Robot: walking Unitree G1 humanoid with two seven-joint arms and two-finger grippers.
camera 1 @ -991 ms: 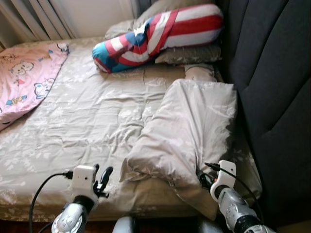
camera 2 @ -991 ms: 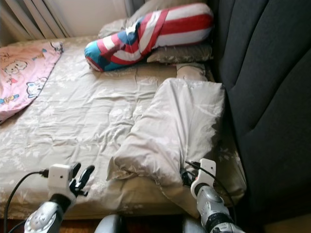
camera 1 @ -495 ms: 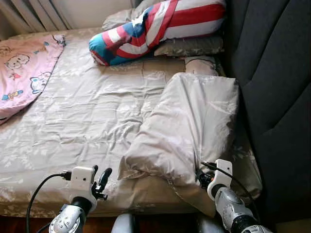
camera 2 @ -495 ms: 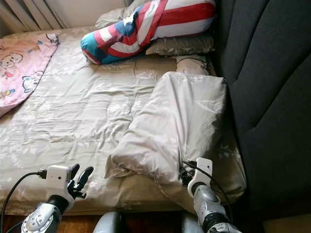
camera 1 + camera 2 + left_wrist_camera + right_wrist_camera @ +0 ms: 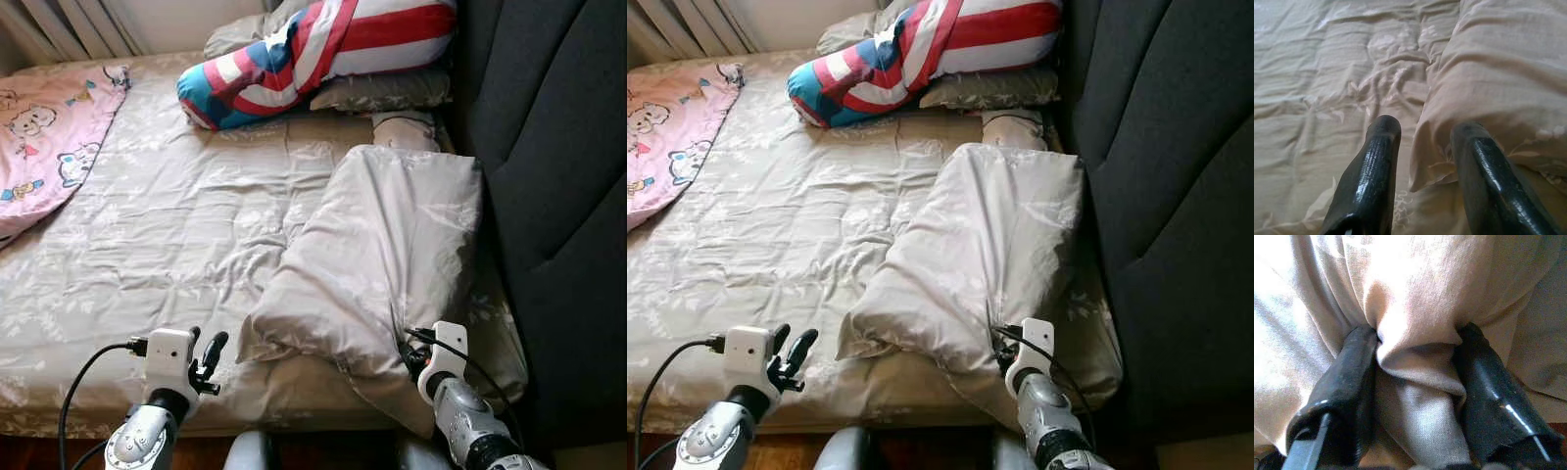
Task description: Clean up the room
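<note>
A long beige pillow (image 5: 392, 235) lies on the right side of the bed, along the dark headboard. My right gripper (image 5: 407, 351) is at its near end, open around a bunched fold of the fabric (image 5: 1410, 279), which lies between the two black fingers (image 5: 1352, 367). My left gripper (image 5: 208, 354) is open just above the beige sheet (image 5: 176, 225), a little to the left of the pillow's near left corner (image 5: 1425, 171). Nothing is between its fingers (image 5: 1378, 161).
A red, white and blue striped bolster (image 5: 313, 49) rests on grey pillows (image 5: 392, 93) at the far end. A pink cartoon blanket (image 5: 49, 127) covers the far left. The padded headboard (image 5: 558, 176) walls the right side. The bed's front edge (image 5: 78, 421) runs just before my arms.
The camera has tipped down slightly, so the scene sits higher in the picture. The right gripper stays open at the pillow. The left gripper has hardly moved.
</note>
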